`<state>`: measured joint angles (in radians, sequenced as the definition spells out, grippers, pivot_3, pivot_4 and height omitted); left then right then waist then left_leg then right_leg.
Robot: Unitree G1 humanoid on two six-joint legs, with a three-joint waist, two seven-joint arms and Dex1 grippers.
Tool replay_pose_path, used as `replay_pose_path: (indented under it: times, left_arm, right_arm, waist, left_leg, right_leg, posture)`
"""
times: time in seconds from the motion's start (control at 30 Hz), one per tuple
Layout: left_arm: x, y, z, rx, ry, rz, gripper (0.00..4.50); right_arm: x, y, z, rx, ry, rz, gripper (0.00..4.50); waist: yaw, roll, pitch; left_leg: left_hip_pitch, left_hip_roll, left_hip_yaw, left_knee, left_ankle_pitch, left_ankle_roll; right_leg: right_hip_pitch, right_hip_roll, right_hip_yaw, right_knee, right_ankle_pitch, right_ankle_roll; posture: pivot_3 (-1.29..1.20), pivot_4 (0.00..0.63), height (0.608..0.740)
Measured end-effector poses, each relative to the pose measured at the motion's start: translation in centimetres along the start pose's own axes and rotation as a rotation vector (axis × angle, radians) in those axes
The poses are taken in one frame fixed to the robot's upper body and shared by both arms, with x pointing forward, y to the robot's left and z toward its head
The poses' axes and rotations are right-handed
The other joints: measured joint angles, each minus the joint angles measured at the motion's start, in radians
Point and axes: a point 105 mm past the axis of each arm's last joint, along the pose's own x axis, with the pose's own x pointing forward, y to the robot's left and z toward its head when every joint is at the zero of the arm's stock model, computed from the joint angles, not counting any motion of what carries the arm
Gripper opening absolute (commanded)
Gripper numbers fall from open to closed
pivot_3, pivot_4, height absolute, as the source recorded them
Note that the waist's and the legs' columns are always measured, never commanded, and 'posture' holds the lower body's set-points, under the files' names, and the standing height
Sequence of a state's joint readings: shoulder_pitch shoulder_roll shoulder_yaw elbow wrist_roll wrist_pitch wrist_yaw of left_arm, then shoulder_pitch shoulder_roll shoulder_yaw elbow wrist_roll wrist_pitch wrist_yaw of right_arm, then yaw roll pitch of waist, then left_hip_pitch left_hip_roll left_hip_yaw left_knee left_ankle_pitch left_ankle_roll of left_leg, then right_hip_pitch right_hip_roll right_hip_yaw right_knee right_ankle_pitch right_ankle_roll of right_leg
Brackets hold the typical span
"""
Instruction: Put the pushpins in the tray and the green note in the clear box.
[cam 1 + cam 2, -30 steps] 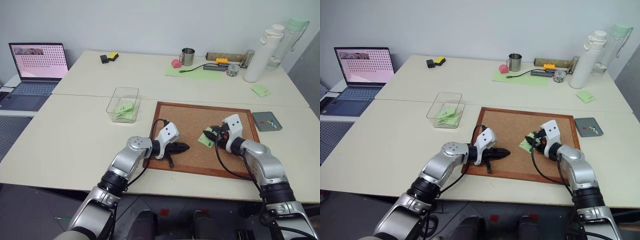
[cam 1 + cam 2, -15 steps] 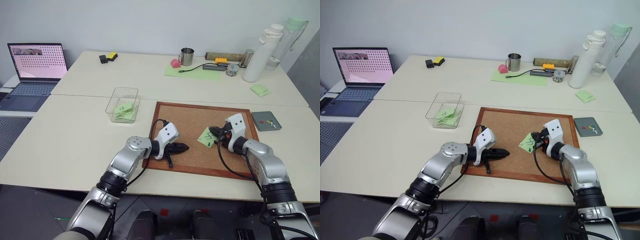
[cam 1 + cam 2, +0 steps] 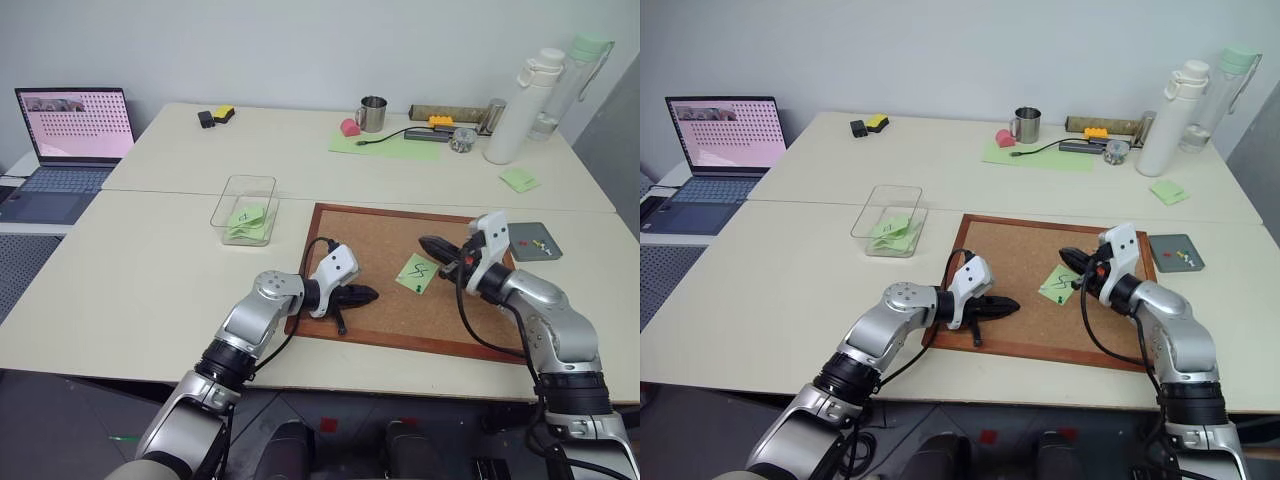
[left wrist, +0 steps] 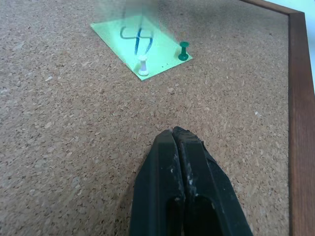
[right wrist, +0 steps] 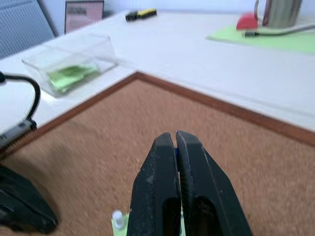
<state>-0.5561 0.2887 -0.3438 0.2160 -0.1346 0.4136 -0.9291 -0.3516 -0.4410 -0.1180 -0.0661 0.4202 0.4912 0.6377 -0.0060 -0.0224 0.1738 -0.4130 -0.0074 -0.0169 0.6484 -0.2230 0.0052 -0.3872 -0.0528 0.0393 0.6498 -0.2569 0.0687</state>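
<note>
On the corkboard (image 3: 400,275), the green note (image 3: 416,272) is seen pinned by two pushpins (image 4: 143,65), just beside the right tool (image 3: 428,244), fingers pressed together, with the left tool (image 3: 368,295) likewise closed, well apart.

Two pale tables (image 3: 150,270) stand pushed together against a plain light wall (image 3: 300,40).
</note>
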Motion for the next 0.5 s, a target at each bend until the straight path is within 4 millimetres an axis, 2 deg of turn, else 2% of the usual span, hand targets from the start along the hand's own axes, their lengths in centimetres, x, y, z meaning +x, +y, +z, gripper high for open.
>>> replay_pose_path:
  times: [0.17,0.23,0.5]
  left_arm:
    - [0.0,0.0,0.0,0.001,-0.001,-0.004,0.0]
    - [0.0,-0.1,0.0,0.001,-0.001,-0.004,0.0]
    - [-0.1,-0.2,-0.1,0.0,0.001,-0.006,0.0]
  right_arm:
    - [-0.9,-1.3,0.2,0.004,0.001,-0.062,0.03]
    - [-1.3,-2.5,0.5,0.004,-0.007,-0.119,0.03]
    - [-4.9,-12.4,0.9,-0.09,0.083,-0.553,0.03]
  waist:
    - [0.0,0.0,0.0]
    - [0.001,0.0,0.0]
    - [0.0,0.001,-0.001]
  left_leg:
    - [0.0,0.0,0.0,0.0,0.0,0.0]
    - [0.0,0.0,0.0,0.0,0.0,0.0]
    - [0.001,0.0,0.002,-0.001,0.0,0.0]
  right_leg:
    - [0.0,0.0,0.0,0.0,0.0,0.0]
    - [0.0,0.0,0.0,0.0,0.0,0.0]
    - [0.0,0.0,0.002,0.0,0.0,0.0]
  posture:
    - [0.0,0.15,0.74]
    - [0.0,0.15,0.74]
    - [0.0,0.15,0.74]
